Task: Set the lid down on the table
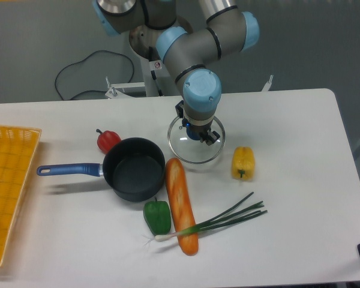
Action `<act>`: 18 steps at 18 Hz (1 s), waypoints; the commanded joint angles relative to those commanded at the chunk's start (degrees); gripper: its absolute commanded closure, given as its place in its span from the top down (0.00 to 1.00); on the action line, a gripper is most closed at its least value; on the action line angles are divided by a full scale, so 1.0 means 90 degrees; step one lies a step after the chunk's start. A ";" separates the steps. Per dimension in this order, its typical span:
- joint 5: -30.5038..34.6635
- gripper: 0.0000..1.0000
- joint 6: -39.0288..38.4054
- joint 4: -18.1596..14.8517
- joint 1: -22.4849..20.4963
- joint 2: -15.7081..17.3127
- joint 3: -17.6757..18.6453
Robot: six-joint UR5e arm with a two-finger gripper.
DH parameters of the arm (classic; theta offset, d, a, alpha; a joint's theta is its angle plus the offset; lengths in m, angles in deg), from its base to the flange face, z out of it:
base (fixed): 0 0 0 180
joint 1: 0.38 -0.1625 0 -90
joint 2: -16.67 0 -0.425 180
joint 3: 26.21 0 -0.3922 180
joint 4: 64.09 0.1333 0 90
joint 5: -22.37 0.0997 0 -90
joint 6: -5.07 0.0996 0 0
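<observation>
Camera view from above showed a white counter (pixel 300 198) with rounded corners against a grey wall and floor, a black cable (pixel 84 72) looping on the floor behind its far edge. At the left edge sat a yellow mesh basket (pixel 9 186), a small reddish thing just visible at its near left side. Near the counter's middle stood a dark saucepan (pixel 134 169) with a blue handle pointing left, nothing inside it. Just right of the pan lay the lid (pixel 195 144), round clear glass with a metal rim; whether it touched the counter I could not tell. The claw (pixel 197 131) pointed down over its centre, fingers apparently closed on the knob. Around these lay a baguette (pixel 181 205), spring onions (pixel 219 221), and green (pixel 158 216), yellow (pixel 243 162) and red (pixel 108 140) peppers.
</observation>
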 joint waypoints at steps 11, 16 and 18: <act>0.0215 0.43 -0.0049 0.0029 0.0010 -0.0303 -0.0214; 0.0205 0.42 -0.0049 0.0029 -0.0010 -0.0439 -0.0449; 0.0215 0.42 -0.0039 0.0029 -0.0019 -0.0508 -0.0546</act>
